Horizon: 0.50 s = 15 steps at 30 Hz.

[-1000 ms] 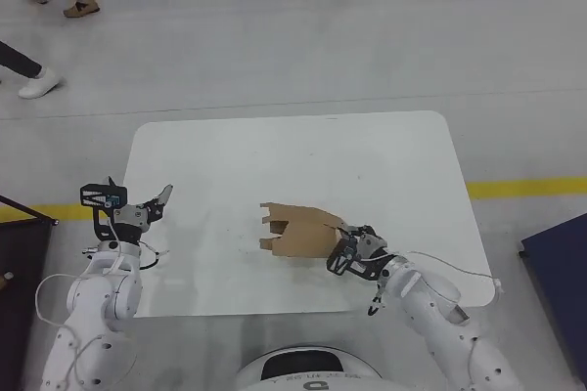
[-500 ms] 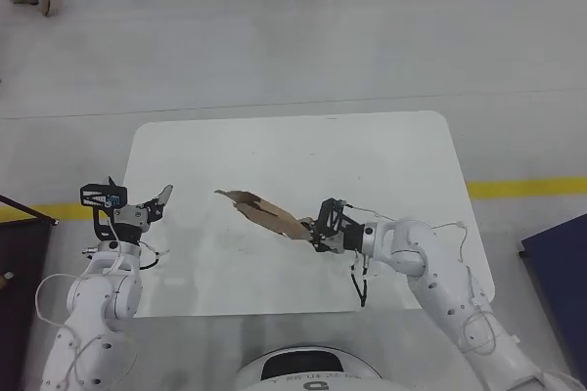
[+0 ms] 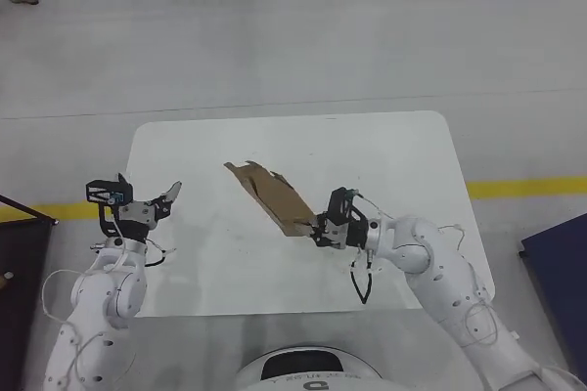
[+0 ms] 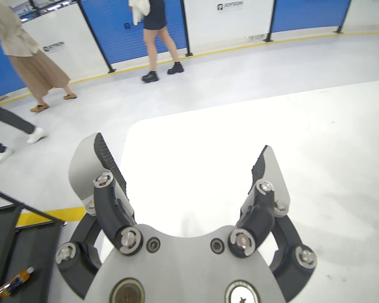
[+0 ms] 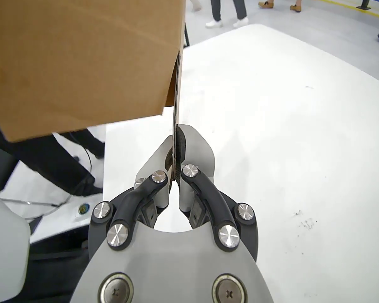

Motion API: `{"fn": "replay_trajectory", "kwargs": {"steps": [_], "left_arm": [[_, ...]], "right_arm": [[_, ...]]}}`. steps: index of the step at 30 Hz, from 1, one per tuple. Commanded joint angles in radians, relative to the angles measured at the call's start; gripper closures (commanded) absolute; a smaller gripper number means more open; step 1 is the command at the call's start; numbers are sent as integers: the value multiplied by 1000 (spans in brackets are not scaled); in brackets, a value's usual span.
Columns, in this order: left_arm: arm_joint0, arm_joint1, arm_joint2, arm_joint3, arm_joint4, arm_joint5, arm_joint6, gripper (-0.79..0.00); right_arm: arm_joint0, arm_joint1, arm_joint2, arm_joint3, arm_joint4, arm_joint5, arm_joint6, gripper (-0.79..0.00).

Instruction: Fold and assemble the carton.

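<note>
— White table [image 3: 391, 156]: what's over it?
— Right gripper [image 5: 176, 149], clamped on one edge of the brown carton [image 3: 272, 195], holds it tilted over the table's middle.
— And the other?
— Left gripper [image 4: 183, 165], fingers spread wide, hangs over the table's left edge. Beside that edge, a bottle [image 4: 15, 282] lies on a black cart [image 4: 34, 247].

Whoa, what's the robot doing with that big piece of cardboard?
The robot is working on putting a box together. Its right end effector is shut on one edge of a mostly flat brown cardboard carton and holds it up at a slant over the white table. The left end effector is open and holds nothing, over the other side of the table near its edge. The carton is not yet folded into a box.
</note>
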Motion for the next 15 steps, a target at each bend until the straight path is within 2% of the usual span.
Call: {"fn": "replay_trajectory", "kwargs": {"steps": [1, 4, 9, 12, 15], "left_arm": [[-10, -2, 24, 2, -84, -84, -23, -785], [-20, -2, 62, 10, -167, -228, -49, -785], [-42, -2, 98, 39, -445, -419, -155, -785], [-78, -2, 111, 52, -577, -461, -217, -785], [-112, -4, 121, 60, -662, -443, -240, -785]], "right_arm": [[10, 0, -3, 18, 36, -30, -13, 0], [17, 4, 10, 31, 56, -49, -16, 0], [2, 17, 47, 34, 74, -56, 2, 0], [2, 23, 51, 22, 103, -68, 36, 0], [6, 29, 57, 5, 136, -71, 69, 0]]}}
